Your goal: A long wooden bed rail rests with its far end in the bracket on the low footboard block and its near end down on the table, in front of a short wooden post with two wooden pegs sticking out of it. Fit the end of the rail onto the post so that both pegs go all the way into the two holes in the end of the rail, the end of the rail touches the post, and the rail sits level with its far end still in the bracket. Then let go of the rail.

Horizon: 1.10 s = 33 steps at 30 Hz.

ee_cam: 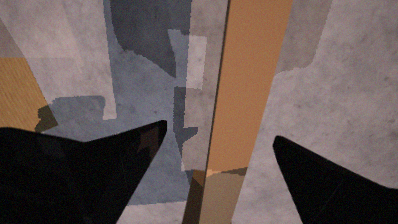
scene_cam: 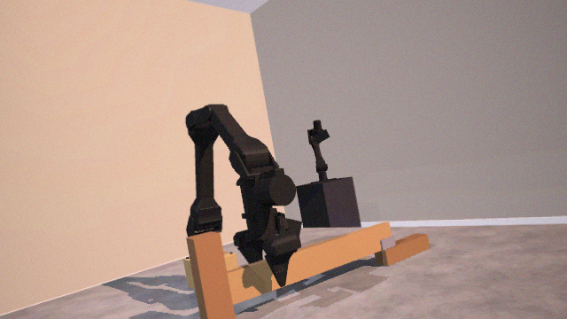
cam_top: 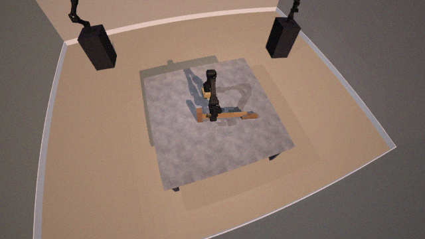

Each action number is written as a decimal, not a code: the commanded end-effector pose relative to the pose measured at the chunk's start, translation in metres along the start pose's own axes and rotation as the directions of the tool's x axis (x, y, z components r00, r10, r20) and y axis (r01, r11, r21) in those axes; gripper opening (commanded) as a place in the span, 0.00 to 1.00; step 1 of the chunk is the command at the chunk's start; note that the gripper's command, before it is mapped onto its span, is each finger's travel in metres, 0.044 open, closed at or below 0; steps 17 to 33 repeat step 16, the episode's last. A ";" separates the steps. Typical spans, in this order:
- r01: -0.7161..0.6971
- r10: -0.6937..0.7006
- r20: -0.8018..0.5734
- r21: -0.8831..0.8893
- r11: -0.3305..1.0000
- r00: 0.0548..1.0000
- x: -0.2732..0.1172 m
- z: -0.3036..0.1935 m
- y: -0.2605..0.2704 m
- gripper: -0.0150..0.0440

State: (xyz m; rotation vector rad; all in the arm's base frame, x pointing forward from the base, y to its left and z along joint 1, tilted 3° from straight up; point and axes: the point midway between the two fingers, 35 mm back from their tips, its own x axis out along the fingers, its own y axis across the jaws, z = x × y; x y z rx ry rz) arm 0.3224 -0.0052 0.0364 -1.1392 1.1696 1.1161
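Note:
The long orange-brown rail (cam_top: 232, 115) (scene_cam: 337, 248) (ee_cam: 250, 90) runs from the post (cam_top: 199, 115) (scene_cam: 210, 275) to the low footboard block (cam_top: 253, 117) (scene_cam: 409, 250). In the exterior view its near end meets the post's face with no gap that I can see. The pegs and holes are hidden. The far end is at the bracket on the block. A shadow lies under the rail, and it looks about level. My gripper (scene_cam: 267, 273) (ee_cam: 219, 133) is open near the post. Its fingers stand one on each side of the rail, apart from it in the wrist view.
A light wooden block (cam_top: 206, 95) (scene_cam: 190, 272) (ee_cam: 15, 95) stands by my arm's base, behind the rail. My arm arches over from that side. The grey table (cam_top: 199, 159) carries everything. Two dark pedestals (cam_top: 99, 50) (cam_top: 281, 40) with other arms stand off the table.

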 end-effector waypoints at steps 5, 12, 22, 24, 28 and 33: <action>0.010 -0.010 -0.005 -0.001 1.000 1.000 -0.028 0.029 -0.002 1.00; 0.010 -0.010 -0.005 -0.001 1.000 1.000 -0.028 0.029 -0.002 1.00; 0.010 -0.010 -0.005 -0.001 1.000 1.000 -0.028 0.029 -0.002 1.00; 0.010 -0.010 -0.005 -0.001 1.000 1.000 -0.028 0.029 -0.002 1.00; 0.010 -0.010 -0.005 -0.001 1.000 1.000 -0.028 0.029 -0.002 1.00; 0.010 -0.010 -0.005 -0.001 1.000 1.000 -0.028 0.029 -0.002 1.00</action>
